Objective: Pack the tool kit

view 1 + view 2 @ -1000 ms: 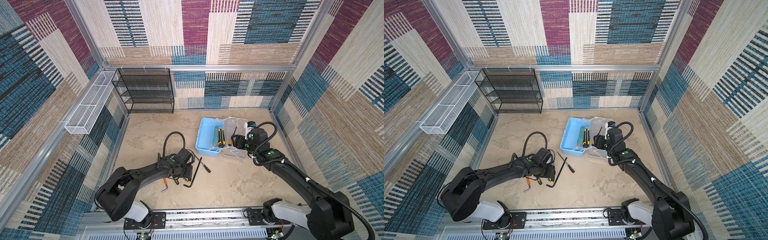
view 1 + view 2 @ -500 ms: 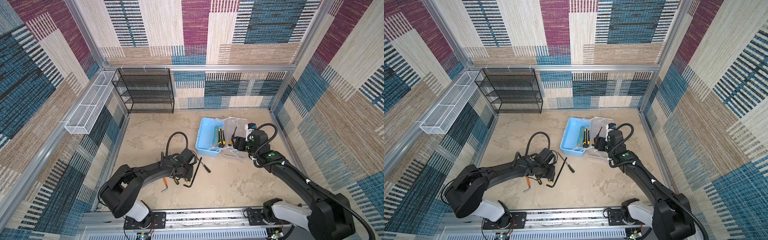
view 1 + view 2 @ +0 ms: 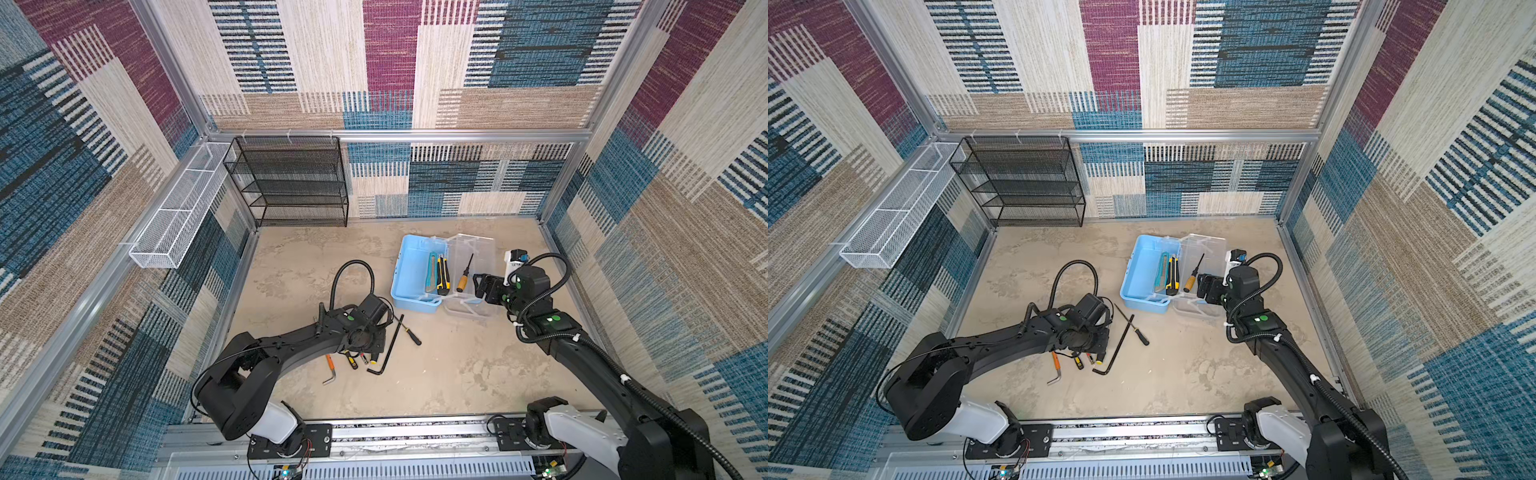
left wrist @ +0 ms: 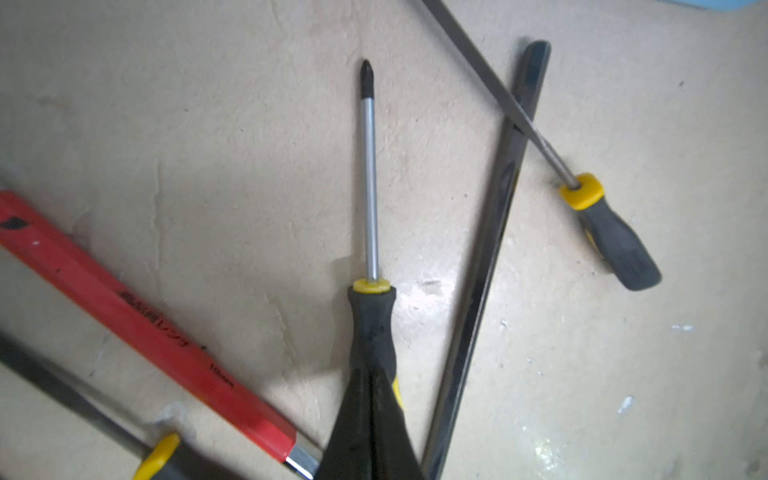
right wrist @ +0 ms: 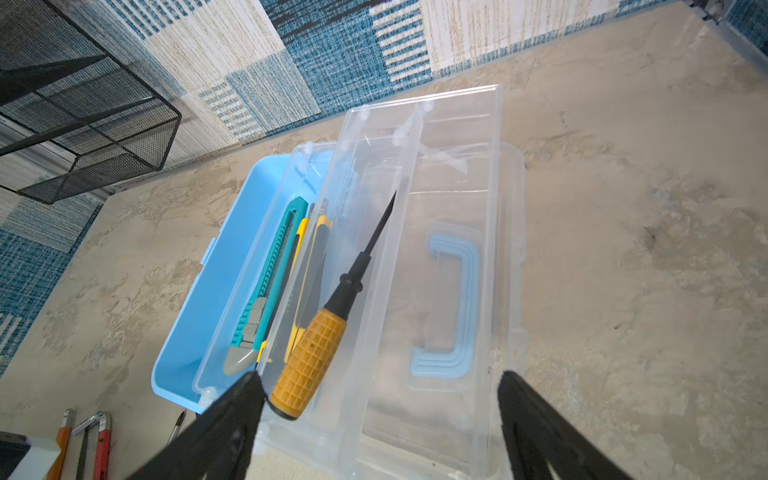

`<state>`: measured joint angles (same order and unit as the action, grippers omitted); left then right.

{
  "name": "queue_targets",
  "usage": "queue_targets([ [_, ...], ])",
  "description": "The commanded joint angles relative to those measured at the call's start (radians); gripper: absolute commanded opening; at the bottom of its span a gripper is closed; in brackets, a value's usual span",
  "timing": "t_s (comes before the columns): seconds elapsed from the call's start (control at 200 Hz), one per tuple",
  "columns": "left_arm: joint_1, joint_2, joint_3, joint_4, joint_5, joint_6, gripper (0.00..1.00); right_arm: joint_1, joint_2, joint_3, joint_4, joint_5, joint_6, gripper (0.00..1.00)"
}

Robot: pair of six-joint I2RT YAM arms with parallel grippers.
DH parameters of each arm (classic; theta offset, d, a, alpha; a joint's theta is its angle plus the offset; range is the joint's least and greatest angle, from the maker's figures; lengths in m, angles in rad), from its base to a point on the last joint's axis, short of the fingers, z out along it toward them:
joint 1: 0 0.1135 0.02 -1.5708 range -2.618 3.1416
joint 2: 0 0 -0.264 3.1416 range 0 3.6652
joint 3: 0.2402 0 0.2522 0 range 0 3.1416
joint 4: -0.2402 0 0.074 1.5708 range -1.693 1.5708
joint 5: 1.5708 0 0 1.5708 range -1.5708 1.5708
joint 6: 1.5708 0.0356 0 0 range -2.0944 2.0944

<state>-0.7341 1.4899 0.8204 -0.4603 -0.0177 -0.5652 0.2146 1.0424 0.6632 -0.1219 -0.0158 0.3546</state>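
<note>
Clear tray (image 5: 453, 166) atop open lid (image 5: 509, 249) by blue box (image 5: 232, 257) — broad floor (image 5: 644, 270) beyond

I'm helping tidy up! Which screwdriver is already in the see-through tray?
The orange-handled screwdriver, lying in the clear tray. The black-and-yellow screwdrivers are outside it, on the table.

My black left arm (image 3: 299, 345) stretches low and forward, wrist bent down, my left tool (image 4: 370, 390) pointing downward with its fingers pressed together, while my black right arm (image 3: 582, 353) reaches farther forward, my right tool (image 5: 380, 407) turned leftward, its fingers spread wide apart.
</note>
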Motion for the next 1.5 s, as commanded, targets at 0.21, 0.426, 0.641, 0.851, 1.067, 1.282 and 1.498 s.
queue_targets([
  [0.21,0.001,-0.058,-0.001,-0.028,-0.013,-0.021,0.03,-0.019,-0.034,-0.03,0.068,-0.006,-0.01,0.92],
  [0.426,0.001,-0.099,-0.01,-0.026,-0.015,-0.044,0.0,-0.018,0.001,-0.006,0.091,-0.12,0.0,0.82],
  [0.641,0.0,-0.139,-0.023,-0.023,-0.025,-0.055,0.0,-0.018,0.105,0.082,0.048,-0.21,0.019,0.73],
  [0.851,0.001,-0.175,-0.046,-0.01,-0.035,-0.062,0.0,-0.015,0.158,0.109,0.05,-0.245,0.062,0.71],
  [1.067,0.001,-0.19,-0.05,0.003,-0.038,-0.054,0.0,0.008,0.208,0.153,0.029,-0.258,0.067,0.71],
  [1.282,0.0,-0.198,-0.061,0.015,-0.033,-0.053,0.0,0.037,0.257,0.19,-0.007,-0.233,0.07,0.71],
  [1.498,0.0,-0.217,-0.077,0.016,-0.045,-0.052,0.0,0.049,0.287,0.209,-0.02,-0.216,0.089,0.71],
])
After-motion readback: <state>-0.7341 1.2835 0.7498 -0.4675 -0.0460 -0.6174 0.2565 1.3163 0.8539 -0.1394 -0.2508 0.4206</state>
